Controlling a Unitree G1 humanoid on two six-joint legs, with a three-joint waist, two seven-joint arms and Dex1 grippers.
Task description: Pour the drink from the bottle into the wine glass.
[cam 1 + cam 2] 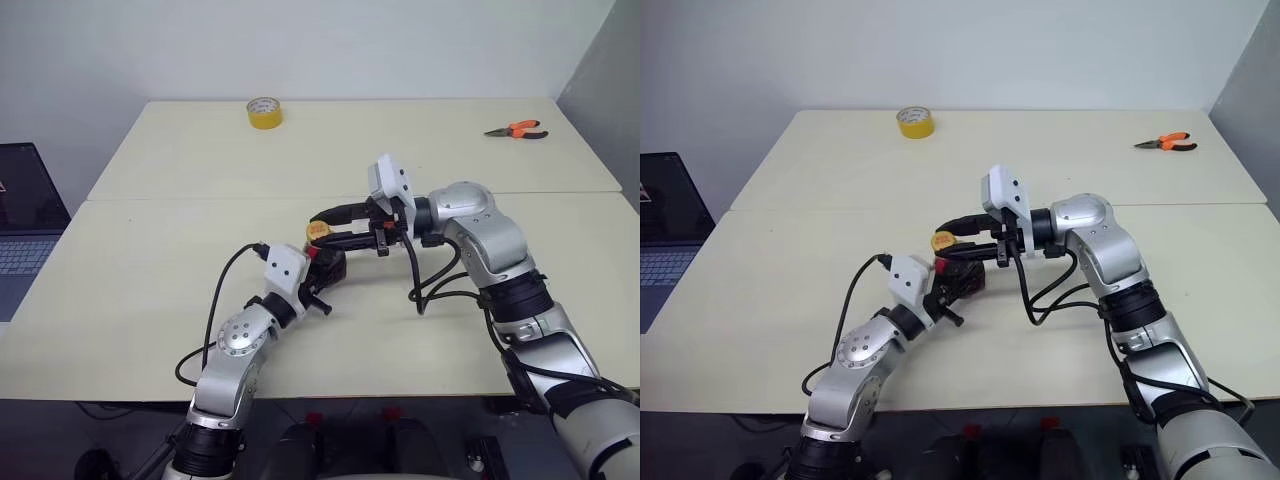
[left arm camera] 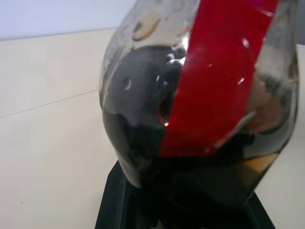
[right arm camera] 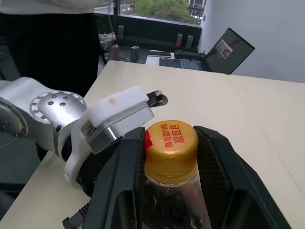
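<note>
- Tabletop (image 1: pixel 150 300): bottle (image 1: pixel 325 262) held above it, midway along, nearer the front edge than the back; no glass visible.
- Left gripper (image 1: pixel 330 268) clamped the bottle's body.
- Right gripper (image 3: pixel 167 157) straddled the yellow cap (image 3: pixel 170 143), apparently gripping.
- Judged step: uncapping; next, twist off.

Both tools (image 1: pixel 325 270) (image 1: pixel 318 228) clamped, arms converging

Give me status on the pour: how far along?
Early. Done: left gripper shut on the bottle, drink inside. In hand: right gripper has its fingers on either side of the yellow cap, which is still on. Left: uncap, then pour; I can't spot the wine glass on the table.
</note>
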